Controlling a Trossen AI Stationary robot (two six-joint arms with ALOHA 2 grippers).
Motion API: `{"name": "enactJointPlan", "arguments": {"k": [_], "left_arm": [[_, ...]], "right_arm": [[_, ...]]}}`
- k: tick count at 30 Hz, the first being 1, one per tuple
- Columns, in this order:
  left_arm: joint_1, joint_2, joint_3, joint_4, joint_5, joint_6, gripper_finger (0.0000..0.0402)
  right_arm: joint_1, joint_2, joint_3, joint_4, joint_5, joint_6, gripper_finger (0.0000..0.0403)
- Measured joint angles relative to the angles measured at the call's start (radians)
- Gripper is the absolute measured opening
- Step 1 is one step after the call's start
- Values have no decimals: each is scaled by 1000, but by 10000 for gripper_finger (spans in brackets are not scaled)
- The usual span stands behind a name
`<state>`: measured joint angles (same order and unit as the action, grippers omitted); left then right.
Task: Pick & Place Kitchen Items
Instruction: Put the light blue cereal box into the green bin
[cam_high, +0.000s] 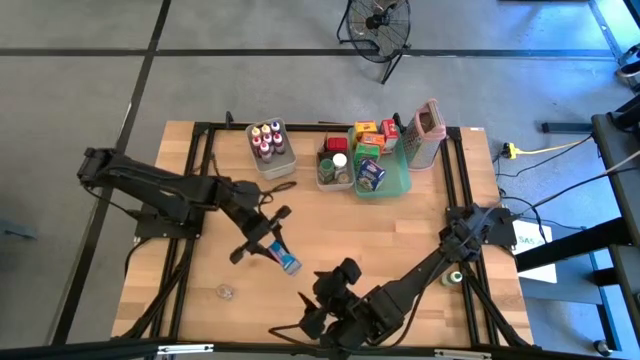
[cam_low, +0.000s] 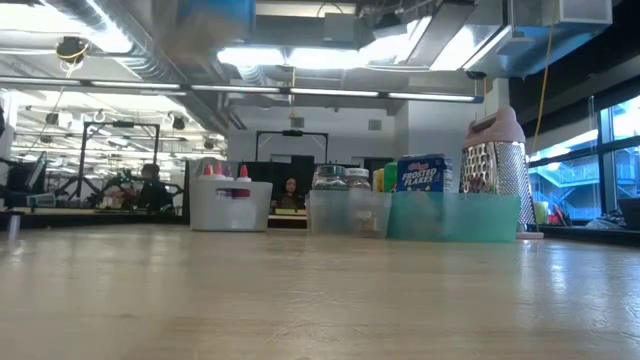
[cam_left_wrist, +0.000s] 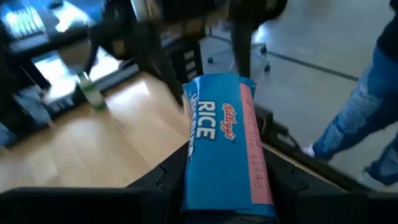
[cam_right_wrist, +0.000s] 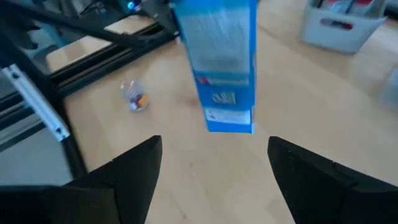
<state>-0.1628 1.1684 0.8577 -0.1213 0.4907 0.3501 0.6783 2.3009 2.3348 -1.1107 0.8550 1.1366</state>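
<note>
A blue cereal box (cam_high: 284, 259) with a red side hangs above the table's near middle, with my left gripper (cam_high: 267, 245) shut on it. The left wrist view shows the box (cam_left_wrist: 219, 137) reaching forward past my left gripper (cam_left_wrist: 227, 193). My right gripper (cam_high: 325, 290) is open near the front edge, just right of the box, and touches nothing. In the right wrist view the box (cam_right_wrist: 221, 62) hangs beyond my right gripper (cam_right_wrist: 211, 162). A small clear jar (cam_high: 226, 291) lies on the table at the near left. My left gripper pinches the cereal box between its two fingers at the box's upper end (cam_left_wrist: 205, 196). The fingers come slanting down from the table's left, along the box. The box slopes down toward the near right; its free end (cam_right_wrist: 229, 124) is lifted clear of the table.
At the back stand a clear bin of red-capped bottles (cam_high: 270, 148), a clear bin of jars (cam_high: 335, 166), a teal tray (cam_high: 398, 182) with boxes, and a grey grater with a pink rim (cam_high: 428, 132). A small green bottle (cam_high: 455, 277) stands at the right edge.
</note>
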Motion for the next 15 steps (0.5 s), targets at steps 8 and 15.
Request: {"name": "enactJointPlan", "arguments": {"k": [8, 15], "left_arm": [[1, -54, 120, -19, -7, -27, 125], [1, -48, 124, -33, -8, -43, 125]], "right_arm": [[-14, 0, 14, -14, 97, -44, 296], [-52, -15, 22, -12, 113, -127, 296]]}}
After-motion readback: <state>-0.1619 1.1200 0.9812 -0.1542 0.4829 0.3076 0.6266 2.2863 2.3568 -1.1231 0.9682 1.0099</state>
